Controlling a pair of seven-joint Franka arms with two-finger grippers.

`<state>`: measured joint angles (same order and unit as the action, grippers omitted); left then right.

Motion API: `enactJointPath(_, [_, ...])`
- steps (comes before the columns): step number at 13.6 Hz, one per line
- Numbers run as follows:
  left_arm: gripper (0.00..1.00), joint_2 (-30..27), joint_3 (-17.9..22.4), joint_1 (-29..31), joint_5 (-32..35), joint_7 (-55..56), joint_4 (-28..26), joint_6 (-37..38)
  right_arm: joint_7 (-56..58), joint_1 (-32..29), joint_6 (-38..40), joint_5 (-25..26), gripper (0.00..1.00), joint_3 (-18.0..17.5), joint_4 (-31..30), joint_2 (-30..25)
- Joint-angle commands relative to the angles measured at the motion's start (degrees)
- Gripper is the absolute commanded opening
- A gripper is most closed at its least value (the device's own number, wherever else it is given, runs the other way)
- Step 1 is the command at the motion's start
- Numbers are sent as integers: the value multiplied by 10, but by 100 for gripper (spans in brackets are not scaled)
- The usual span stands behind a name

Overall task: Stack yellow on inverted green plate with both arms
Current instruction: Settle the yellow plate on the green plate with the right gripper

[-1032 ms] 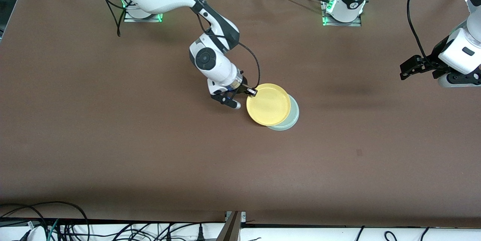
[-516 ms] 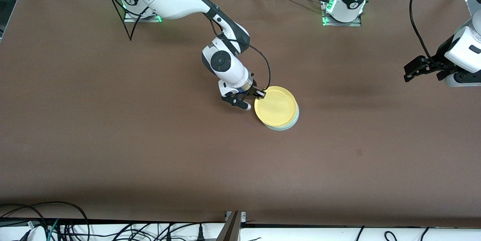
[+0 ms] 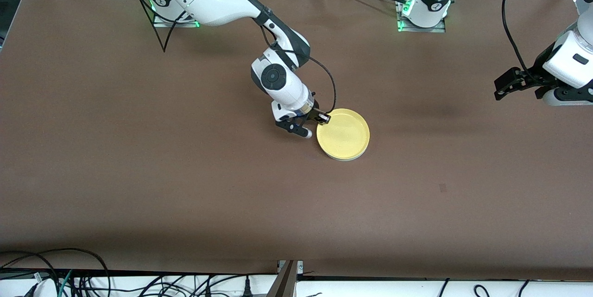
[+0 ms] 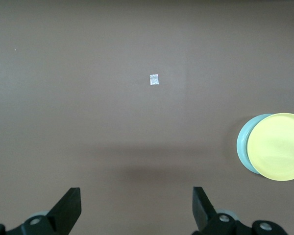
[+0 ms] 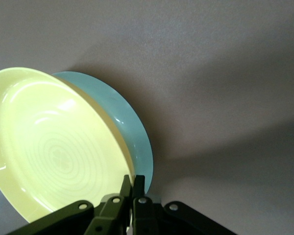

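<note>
Yellow plate (image 3: 343,134) is seen hollow side up, sitting on the green plate (image 3: 348,159) near the middle of the brown tabletop (image 3: 139,158). Being round, it has no long axis. In the front view the green plate is almost wholly covered; only a thin pale crescent is seen at the edge nearest the front camera. In the right wrist view (image 5: 49,152) the yellow plate appears slightly tilted against the green plate (image 5: 132,132), whose exposed rim is seen beside it; whether the green plate is inverted cannot be told.

Right gripper (image 3: 319,118) is placed at the yellow plate's rim on the side toward the right arm's end of the tabletop; its jaws are pressed together, pinching that rim. The fingertips are in full view in the right wrist view.

Left gripper (image 3: 501,87) is held high over the left arm's end of the tabletop, waiting, jaws spread wide with nothing between them. A small pale mark (image 4: 154,79) is noted on the tabletop.
</note>
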<state>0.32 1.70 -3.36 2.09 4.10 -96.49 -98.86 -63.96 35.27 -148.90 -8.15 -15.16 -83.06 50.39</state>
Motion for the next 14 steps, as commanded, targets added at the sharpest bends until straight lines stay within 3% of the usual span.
enactJointPath(1, [100,-10,1,0,-12,-8,-5,1,-18,11,-1,4,0,4,22,14])
enactJointPath(10, [100,-10,-3,-1,-11,-8,-4,2,-17,14,-19,4,0,5,23,23])
enactJointPath(11, [100,-10,-3,-1,-11,-8,-4,2,-17,14,-18,6,68,6,23,23])
enactJointPath(12, [100,-10,-3,-1,-11,-9,-3,2,-15,15,-15,12,100,8,23,18])
enactJointPath(14, [100,-10,-3,-1,-11,-8,-2,0,-13,11,2,15,100,14,23,0])
